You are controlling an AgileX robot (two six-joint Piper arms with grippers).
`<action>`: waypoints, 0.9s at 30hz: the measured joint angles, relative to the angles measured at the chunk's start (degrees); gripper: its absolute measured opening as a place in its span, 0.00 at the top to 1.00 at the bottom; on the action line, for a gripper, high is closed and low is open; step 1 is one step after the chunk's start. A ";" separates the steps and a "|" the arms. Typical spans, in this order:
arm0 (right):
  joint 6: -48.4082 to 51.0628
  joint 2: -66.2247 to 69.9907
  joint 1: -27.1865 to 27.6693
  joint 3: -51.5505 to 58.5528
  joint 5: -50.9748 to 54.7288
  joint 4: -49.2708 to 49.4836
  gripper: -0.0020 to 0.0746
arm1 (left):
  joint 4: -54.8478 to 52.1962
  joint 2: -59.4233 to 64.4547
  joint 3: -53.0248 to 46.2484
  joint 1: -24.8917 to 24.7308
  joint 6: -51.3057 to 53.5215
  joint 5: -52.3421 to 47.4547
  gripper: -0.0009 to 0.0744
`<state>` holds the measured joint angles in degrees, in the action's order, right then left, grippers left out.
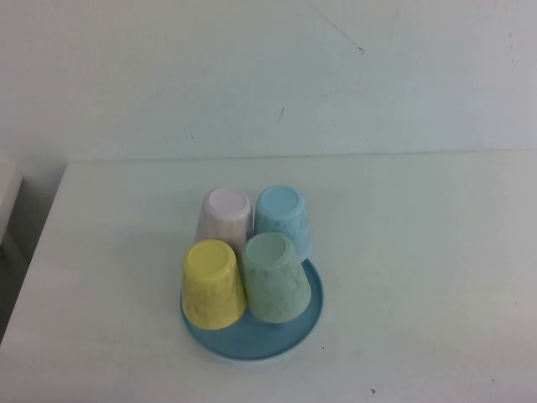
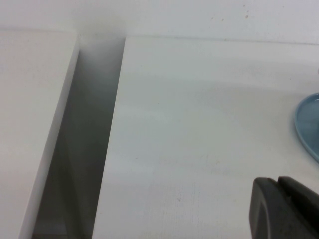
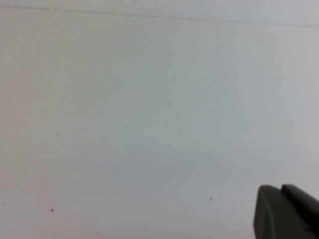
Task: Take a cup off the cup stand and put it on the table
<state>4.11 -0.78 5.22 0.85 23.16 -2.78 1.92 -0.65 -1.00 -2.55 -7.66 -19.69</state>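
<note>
1. Standing upside down on the cup stand (image 1: 252, 346), the pale-yellow cup (image 1: 213, 284) occupies the near-left position, base uppermost. The inverted posture is consistent with a cup slipped over an upright peg to drain or store; the pegs themselves are hidden beneath the cups.
2. Three further cups share the stand: a mint-green cup (image 1: 274, 276) just beside the yellow one on its right, a light-blue cup (image 1: 283, 220) behind that, and a pale pink cup (image 1: 225, 215) behind the yellow one. All four are packed close, sides touching or nearly so, which leaves little room for fingers between them.
3. The stand sits near the front centre of the white table (image 1: 419, 252), with bare tabletop on both sides for setting a cup down.
4. The left gripper (image 2: 286, 209) shows only as a dark corner in the left wrist view, over the table near its left edge, with the blue rim of the stand in sight. Its jaws are together, holding nothing.
5. The right gripper (image 3: 286, 211) likewise shows only a dark corner over bare table; its jaws are together and empty too.
6. Neither arm appears in the high view, so both are judged parked clear of the stand. The task is judged not yet begun.
</note>
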 joint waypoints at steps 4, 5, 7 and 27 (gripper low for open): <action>0.00 0.00 0.00 0.00 0.00 0.00 0.98 | 0.00 0.00 0.00 0.00 0.00 0.00 0.99; 0.00 0.00 0.00 0.00 0.00 0.00 0.98 | 0.00 0.00 0.00 0.00 0.00 0.00 0.99; 0.00 0.00 0.00 0.00 0.00 0.00 0.98 | 0.00 0.00 0.00 0.00 0.00 0.00 0.99; 0.00 0.00 0.00 0.78 -15.34 -0.37 0.98 | 0.00 0.00 -0.62 0.00 0.00 14.70 0.99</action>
<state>4.11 -0.78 5.22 1.63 7.82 -3.15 1.92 -0.65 -1.63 -2.55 -7.66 -4.99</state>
